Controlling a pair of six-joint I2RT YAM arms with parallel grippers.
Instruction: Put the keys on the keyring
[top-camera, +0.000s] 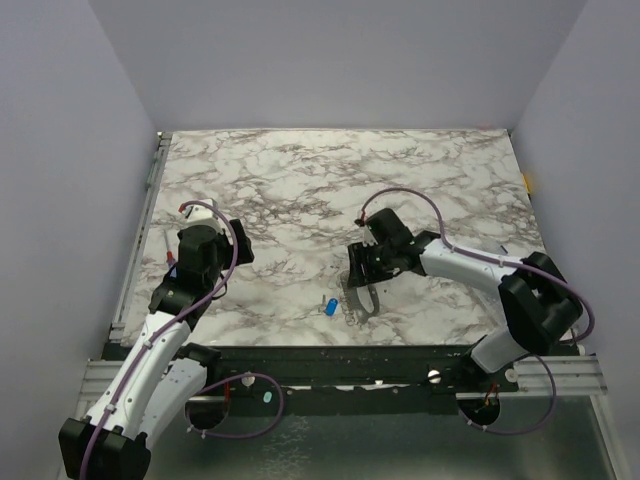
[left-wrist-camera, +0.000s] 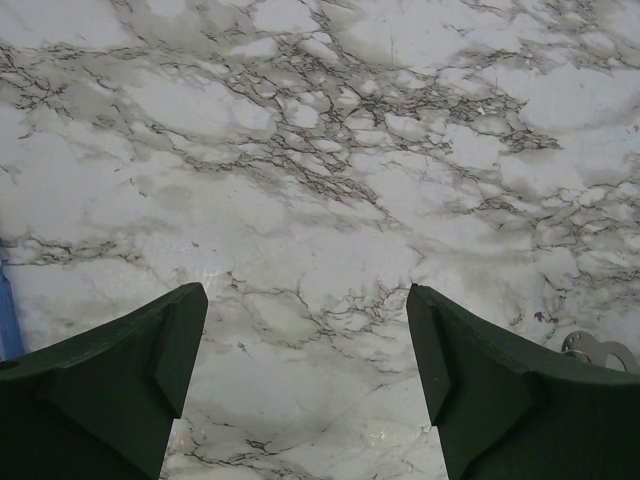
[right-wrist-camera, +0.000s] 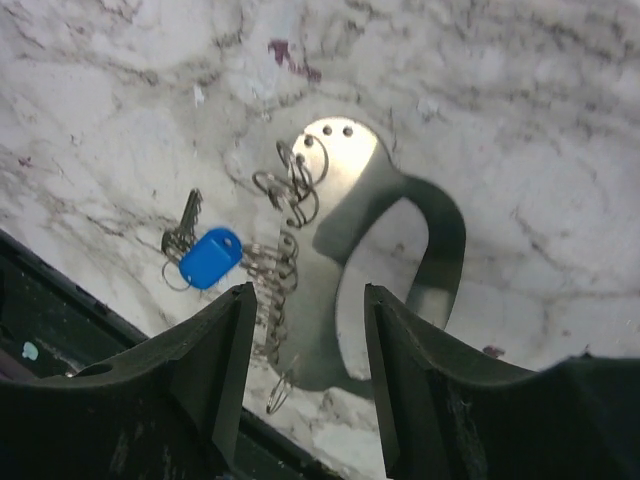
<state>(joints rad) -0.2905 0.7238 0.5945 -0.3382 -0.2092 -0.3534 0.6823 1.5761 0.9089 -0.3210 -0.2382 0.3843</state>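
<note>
1. The right gripper (right-wrist-camera: 305, 295) hangs over the work with its fingers spread and nothing pinched. Between and just ahead of its fingertips lies a flat curved metal plate (right-wrist-camera: 345, 165).
2. The keyring (right-wrist-camera: 290, 185), a cluster of thin wire loops, sits ahead of the left fingertip at the plate's rounded end. More loops run down the plate's edge towards that finger.
3. The blue-headed key (right-wrist-camera: 210, 257) lies just left of the left fingertip, with a plain metal key (right-wrist-camera: 183, 225) touching or nearly touching it on the far side. I cannot tell whether either is already threaded on a loop.
4. The left gripper (left-wrist-camera: 305, 290) is also spread and empty, over bare table (left-wrist-camera: 320, 150). A small silvery piece (left-wrist-camera: 598, 349) shows beyond its right finger; what it is I cannot tell. A blue strip (left-wrist-camera: 5, 320) cuts in past its left finger.
5. What could go wrong:
   - If the right gripper closes straight down, it would likely catch the plate rather than a wire loop, since the plate fills the gap.
   - The loops are thin and lie flat, so the fingers may skid off them.
   - A nudge to the plate could drag the loops and keys towards the dark rail (right-wrist-camera: 60, 330) close behind the fingers.
   - The left gripper appears too far off to steady anything.
6. No brand, label or writing can be read anywhere.
</note>
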